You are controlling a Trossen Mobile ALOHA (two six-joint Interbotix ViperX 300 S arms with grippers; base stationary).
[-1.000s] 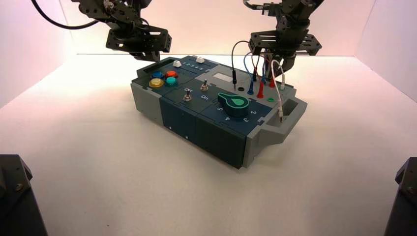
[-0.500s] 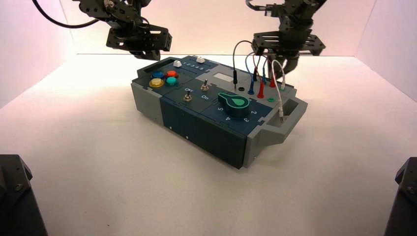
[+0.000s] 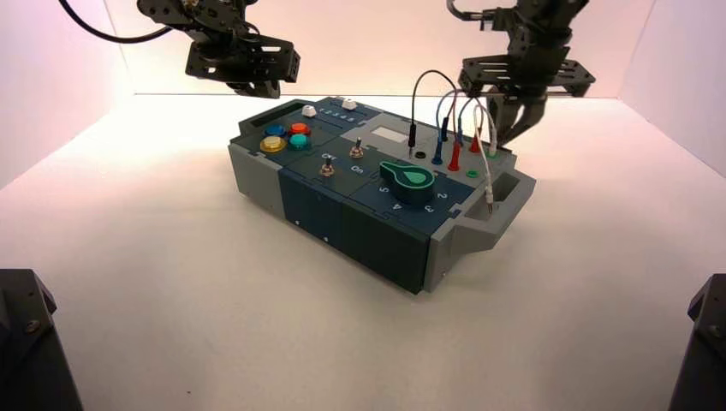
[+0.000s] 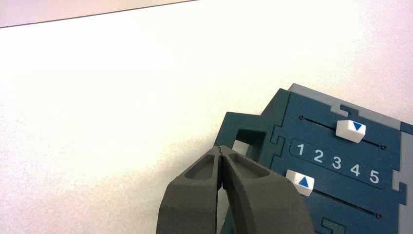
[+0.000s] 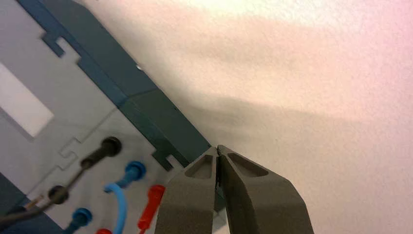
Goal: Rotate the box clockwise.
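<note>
The box (image 3: 360,227), grey and dark blue, stands at an angle in the middle of the white table, its handle ends at the far left and near right. My left gripper (image 3: 264,89) hangs shut above the box's far left handle end. In the left wrist view its tips (image 4: 220,147) meet over the handle opening (image 4: 247,137), beside two white sliders (image 4: 350,130). My right gripper (image 3: 508,137) is shut just behind the far right corner, past the looped wires (image 3: 454,116). In the right wrist view its tips (image 5: 217,147) are at the box's back edge (image 5: 160,122), holding nothing.
The panel carries coloured round buttons (image 3: 286,137), two toggle switches (image 3: 354,151), a green dial (image 3: 409,181) and plugs (image 5: 135,169). White walls close in the table at the back and sides. Dark arm bases (image 3: 26,342) sit at both near corners.
The right gripper has moved right and slightly up, away from the wires. The left gripper has risen a little. The box has not moved.
</note>
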